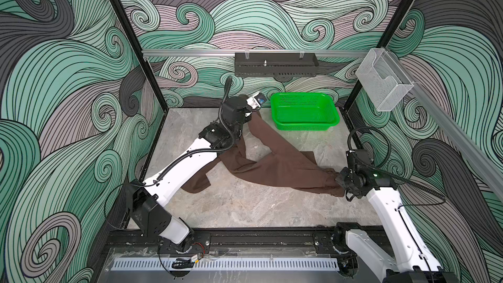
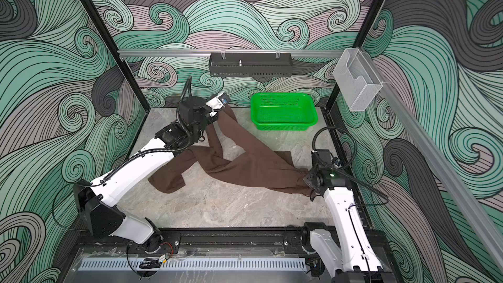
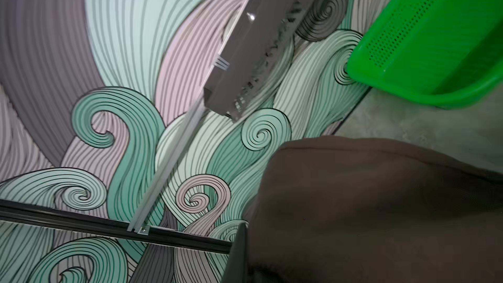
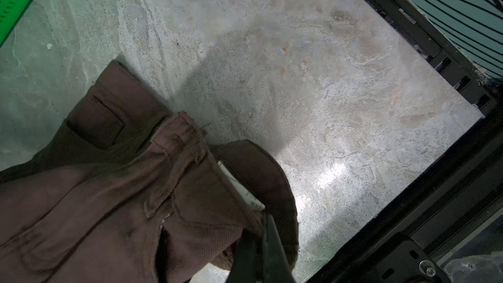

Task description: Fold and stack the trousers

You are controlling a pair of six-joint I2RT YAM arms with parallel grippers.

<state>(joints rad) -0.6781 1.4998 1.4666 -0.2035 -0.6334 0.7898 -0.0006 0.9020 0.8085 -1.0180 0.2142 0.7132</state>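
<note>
Brown trousers (image 1: 275, 164), pinched by left claw (image 1: 253, 113) and right claw (image 1: 336, 179), carry a white tag (image 4: 239, 189), print unreadable.

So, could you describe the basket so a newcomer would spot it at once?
Look to the far edge of the grey table, under the black hanging tray. The basket sits there: bright green perforated plastic, unlike the brown trousers near it.
</note>
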